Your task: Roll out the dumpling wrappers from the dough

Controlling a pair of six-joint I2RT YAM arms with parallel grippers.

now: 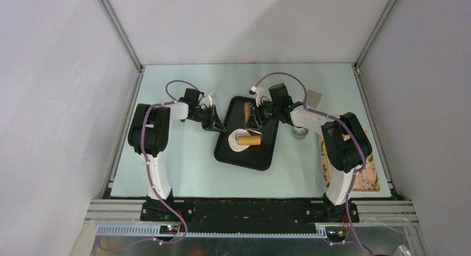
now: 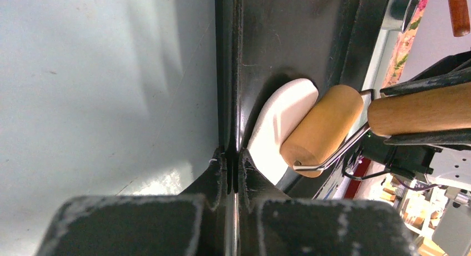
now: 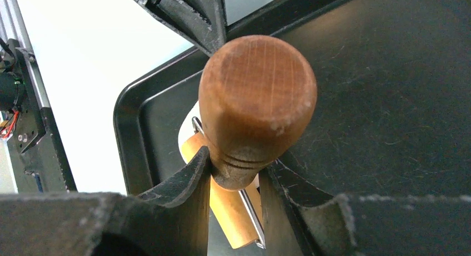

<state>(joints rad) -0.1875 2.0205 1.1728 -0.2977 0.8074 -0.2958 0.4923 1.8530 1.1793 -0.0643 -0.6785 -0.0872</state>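
Clearly, the step in hand is the rolling itself. The dough (image 1: 236, 142) lies already flattened to a white disc in the near-left part of the black tray (image 1: 261, 157), close to its left rim. The wooden drum of the roller (image 1: 250, 139) rests on the right part of the disc, so one part of the dough shows bare to the left of it. The right gripper (image 3: 236, 167) is clamped on the roller's brown handle (image 3: 255, 95), with one finger on each side of its neck. The left gripper (image 2: 233, 168) has its fingers pressed together on the left rim of the tray, and I judge it holds the tray steady.

The next move calls, I think, for pushing the drum over the bare part of the disc with even pressure downward, and then drawing it back, so that the wrapper becomes thin and round. The dough is soft and may stick to the wood or slide on the tray. A steel cup (image 1: 300, 132) stands on the table just right of the tray, apart from the work.
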